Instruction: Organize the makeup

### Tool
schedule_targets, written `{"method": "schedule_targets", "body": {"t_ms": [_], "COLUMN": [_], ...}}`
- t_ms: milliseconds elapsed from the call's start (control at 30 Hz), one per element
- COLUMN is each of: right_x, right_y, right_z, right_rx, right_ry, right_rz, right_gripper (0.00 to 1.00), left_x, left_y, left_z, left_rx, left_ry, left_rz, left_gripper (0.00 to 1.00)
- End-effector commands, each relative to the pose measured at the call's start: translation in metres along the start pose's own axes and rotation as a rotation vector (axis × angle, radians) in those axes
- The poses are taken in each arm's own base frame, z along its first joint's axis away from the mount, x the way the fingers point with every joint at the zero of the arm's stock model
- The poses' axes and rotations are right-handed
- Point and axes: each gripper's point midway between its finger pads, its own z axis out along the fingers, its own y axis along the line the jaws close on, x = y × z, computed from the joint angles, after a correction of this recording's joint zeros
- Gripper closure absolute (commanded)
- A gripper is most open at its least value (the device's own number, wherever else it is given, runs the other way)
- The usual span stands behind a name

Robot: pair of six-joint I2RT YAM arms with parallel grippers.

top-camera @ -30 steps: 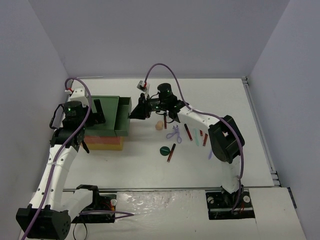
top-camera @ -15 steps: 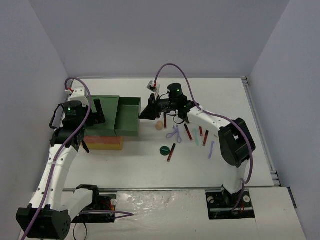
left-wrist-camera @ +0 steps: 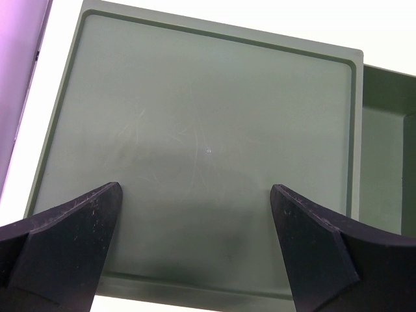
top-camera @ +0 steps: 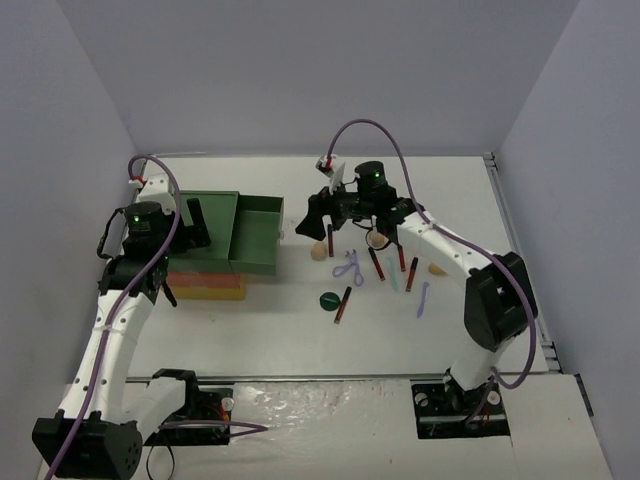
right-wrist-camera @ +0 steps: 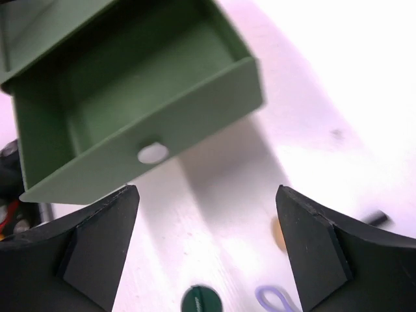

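The makeup lies loose on the white table: a peach sponge, a lavender scissor-like tool, a dark green disc, dark-red sticks, a mint stick and a lavender stick. My right gripper is open and empty, just right of the pulled-out green drawer. In the right wrist view the gripper faces the empty drawer; the disc and sponge lie below. My left gripper hangs open over the box top.
The drawer box has a green top with red and yellow layers under it, and stands at the left. Two more peach sponges lie near the right arm. Grey walls close in the table at the back and sides.
The right gripper drew the green drawer out to the right, then opened, let go of it and backed off to the right. The left arm stayed still.
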Motion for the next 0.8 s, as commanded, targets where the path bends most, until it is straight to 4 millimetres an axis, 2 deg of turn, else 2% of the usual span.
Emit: {"method": "schedule_targets", "body": {"t_ms": [0,67,133,233,267,367,467,767], "right_x": [-0.042,-0.033,-0.014,0.019,0.024,0.062,0.082,0.113], "right_y": [-0.032,-0.054,-0.085,-0.11,-0.114,-0.138,-0.153,-0.192], "right_z": [-0.059,-0.085,-0.11,-0.129,-0.132,-0.13,-0.122,-0.111], "right_rx": [0.346,0.545,0.77,0.934,0.966,1.019,1.011,1.02], "right_ry": [-0.102,-0.074,-0.036,0.059,0.07,0.158,0.202,0.259], "right_rz": [-0.062,-0.031,0.008,0.056,0.063,0.13,0.176,0.236], "right_gripper": [0.16,0.16,0.16,0.17,0.17,0.2,0.23,0.36], "left_x": [0.003,0.0,-0.005,-0.011,-0.012,-0.017,-0.02,-0.035], "left_y": [-0.004,-0.005,-0.006,-0.007,-0.007,-0.007,-0.009,-0.016], "left_z": [-0.007,-0.009,-0.014,-0.02,-0.022,-0.03,-0.039,-0.076], "left_rx": [0.028,0.035,0.045,0.054,0.055,0.06,0.069,0.098], "left_ry": [0.014,0.001,-0.021,-0.053,-0.06,-0.094,-0.114,-0.209], "left_rz": [-0.018,-0.014,-0.012,-0.002,0.0,0.015,0.03,0.073], "left_gripper": [0.04,0.04,0.03,0.03,0.03,0.03,0.03,0.03]}}
